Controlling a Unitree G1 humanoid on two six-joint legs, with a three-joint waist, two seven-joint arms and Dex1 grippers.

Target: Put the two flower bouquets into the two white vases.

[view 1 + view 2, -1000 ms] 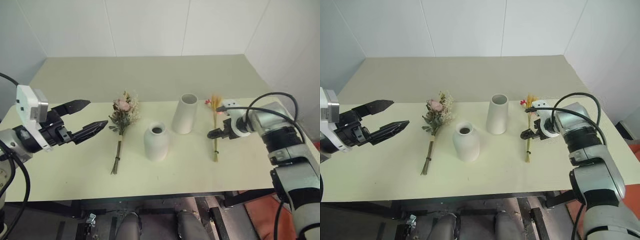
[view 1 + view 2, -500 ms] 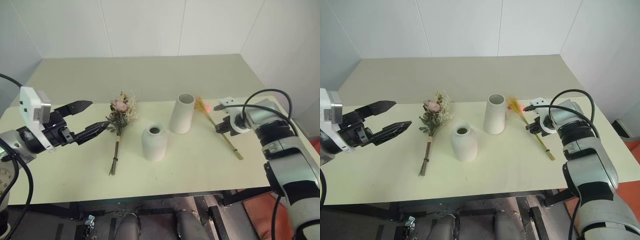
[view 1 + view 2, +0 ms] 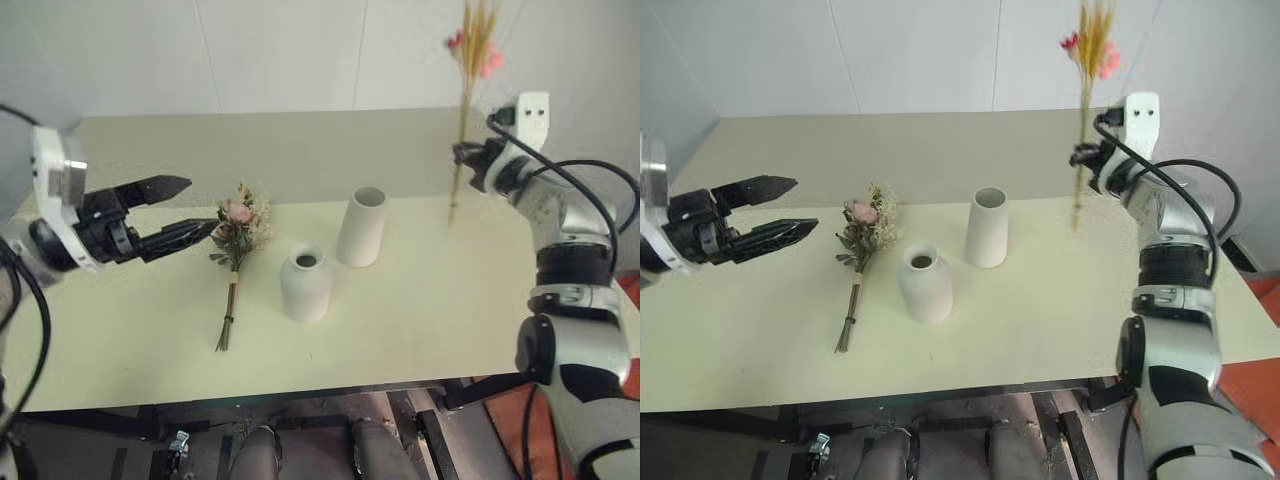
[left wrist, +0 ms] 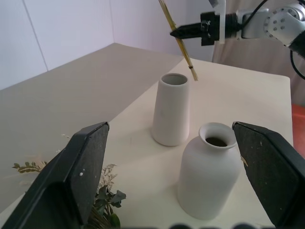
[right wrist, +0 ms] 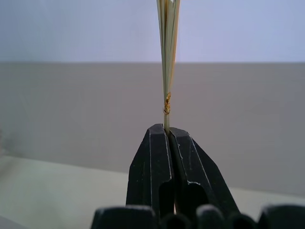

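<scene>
On the near part of the table stands the rounded vase, with the rose bouquet lying flat beside it, heads toward the left gripper, whose jaws are spread wide as if preparing to take it. Behind stands the cone vase, mouth unobstructed. Farther right, the right gripper is clamped on the wheat bunch, held upright above the table, stem ends down, evidently for insertion.

Bright, even light; soft shadows beside both vases; no glare, but some blur on the moving right gripper and wheat bunch.

Silver-grey arms, black cables, black claw fingers.
</scene>
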